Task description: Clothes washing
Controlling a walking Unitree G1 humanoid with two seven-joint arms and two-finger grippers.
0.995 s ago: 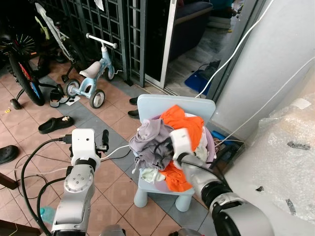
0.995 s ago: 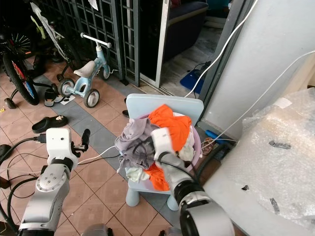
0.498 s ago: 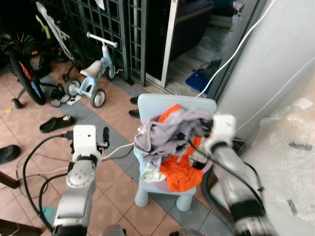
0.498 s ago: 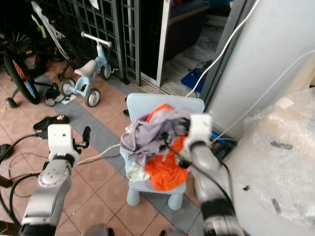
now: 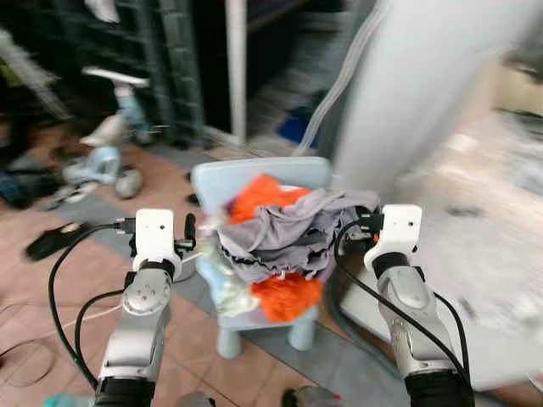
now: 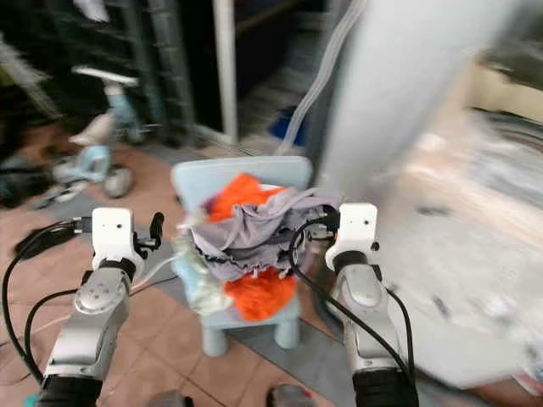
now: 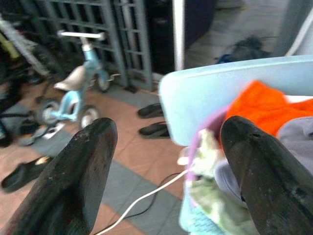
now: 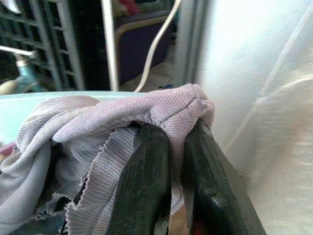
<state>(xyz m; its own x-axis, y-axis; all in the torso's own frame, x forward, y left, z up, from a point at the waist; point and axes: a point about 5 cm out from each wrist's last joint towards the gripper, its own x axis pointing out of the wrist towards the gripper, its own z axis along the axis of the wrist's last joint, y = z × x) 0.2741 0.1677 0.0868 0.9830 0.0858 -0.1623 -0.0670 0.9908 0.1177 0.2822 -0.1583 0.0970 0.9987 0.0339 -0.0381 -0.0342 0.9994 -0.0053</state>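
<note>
The right gripper [image 8: 171,147] is pinching one ribbed grey garment [image 8: 117,122] mid-frame, fingers nearly closed. The left gripper [image 7: 166,161] is hanging wide apart, empty. The orange clothes [image 5: 259,197] on the pale blue plastic chair [image 5: 280,174] are blurred, perhaps two pieces.

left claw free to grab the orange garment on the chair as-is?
Probably yes. The left claw is open and empty beside the chair, and the orange garment lies partly exposed in the pile. The grey garment, pinched by the right claw, covers only part.
</note>
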